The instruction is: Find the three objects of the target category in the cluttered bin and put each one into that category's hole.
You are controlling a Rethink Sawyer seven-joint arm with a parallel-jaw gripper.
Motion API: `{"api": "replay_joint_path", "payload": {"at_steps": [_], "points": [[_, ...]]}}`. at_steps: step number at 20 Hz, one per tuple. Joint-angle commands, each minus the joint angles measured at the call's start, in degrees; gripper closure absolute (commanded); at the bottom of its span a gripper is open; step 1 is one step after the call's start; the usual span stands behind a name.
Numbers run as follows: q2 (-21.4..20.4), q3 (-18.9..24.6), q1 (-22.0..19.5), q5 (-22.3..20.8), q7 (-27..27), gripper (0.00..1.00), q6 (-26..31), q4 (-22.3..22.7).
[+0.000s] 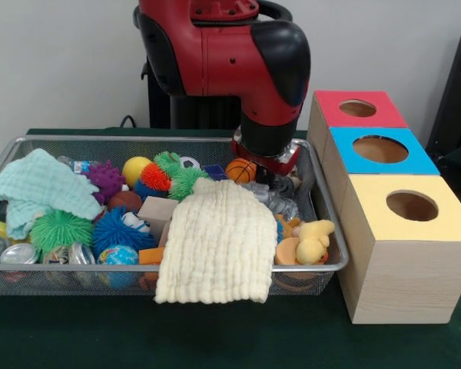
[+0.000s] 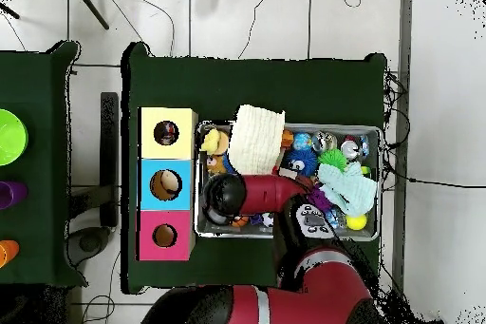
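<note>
Front view: the claw (image 1: pixel 270 178) is lowered into the wire mesh bin (image 1: pixel 177 141) near its far rim, toward the end beside the boxes; its tips are buried among toys, so how far it is opened, or whether anything is held, cannot be told. An orange basketball (image 1: pixel 240 170) is seen just beside it, and grey toys (image 1: pixel 279 201) lie just in front. A cream waffle cloth (image 1: pixel 215 240) is draped over the bin's near rim, a yellow plush duck (image 1: pixel 315 238) beside it. A mint-green waffle cloth (image 1: pixel 38 188) is heaped at the opposite end. No ruffled printed fabric pieces can be made out. The yellow-topped box's hole (image 1: pixel 412 205) is placed at the table's near edge, with the blue-topped box (image 1: pixel 380 149) and red-topped box (image 1: pixel 358 108) behind it.
</note>
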Motion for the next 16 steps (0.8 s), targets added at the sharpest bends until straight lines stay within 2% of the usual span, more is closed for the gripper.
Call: {"api": "replay_joint_path", "payload": {"at_steps": [1, 5, 16], "points": [[7.7, 1.5, -0.7, -5.3, -0.8, 1.0, -10.7, -3.7], [7.8, 1.8, -2.0, -6.5, -3.0, 1.0, -10.9, -3.7], [9.0, 5.0, -9.5, -10.7, -9.6, 1.0, -10.8, -3.7]]}}
